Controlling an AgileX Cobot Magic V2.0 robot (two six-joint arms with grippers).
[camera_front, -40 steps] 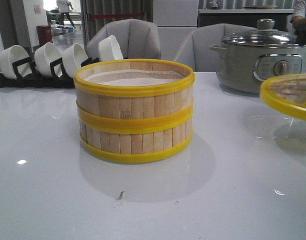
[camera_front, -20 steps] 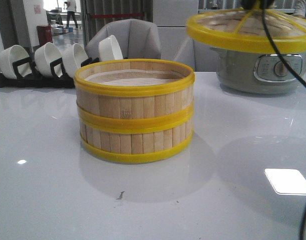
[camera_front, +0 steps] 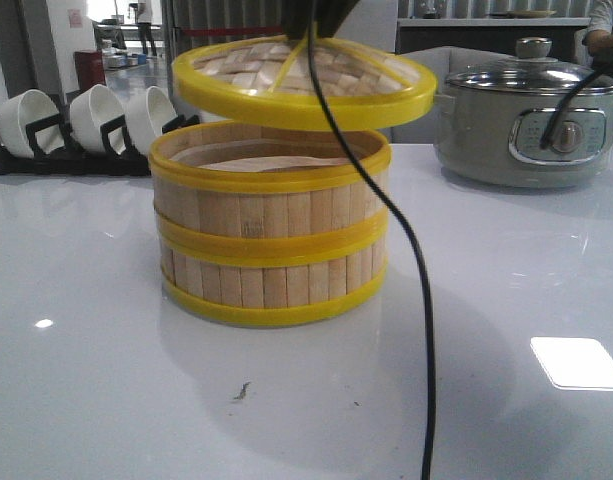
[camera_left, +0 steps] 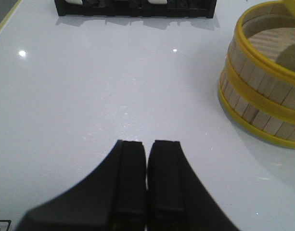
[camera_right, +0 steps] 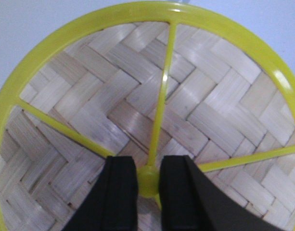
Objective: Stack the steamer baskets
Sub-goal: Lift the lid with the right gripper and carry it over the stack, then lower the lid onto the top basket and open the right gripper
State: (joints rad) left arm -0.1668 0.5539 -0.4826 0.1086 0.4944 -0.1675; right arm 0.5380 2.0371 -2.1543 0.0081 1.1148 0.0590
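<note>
Two steamer baskets stand stacked in the middle of the white table, the upper basket (camera_front: 271, 190) on the lower basket (camera_front: 276, 285); both have pale slat walls and yellow bands. A round woven bamboo lid (camera_front: 306, 80) with a yellow rim and spokes hangs tilted just above the stack's open top. My right gripper (camera_right: 148, 166) is shut on the lid's (camera_right: 113, 96) yellow centre knob (camera_right: 148, 182). My left gripper (camera_left: 147, 144) is shut on nothing, above bare table beside the baskets (camera_left: 262, 96).
A grey electric pot (camera_front: 526, 115) with a glass lid stands at the back right. A black rack of white bowls (camera_front: 86, 115) lines the back left, also in the left wrist view (camera_left: 137, 7). A black cable (camera_front: 411, 250) hangs across the front view.
The lid has travelled left from the right edge, up past the pot, and now hovers over the stacked baskets. The baskets have not moved.
</note>
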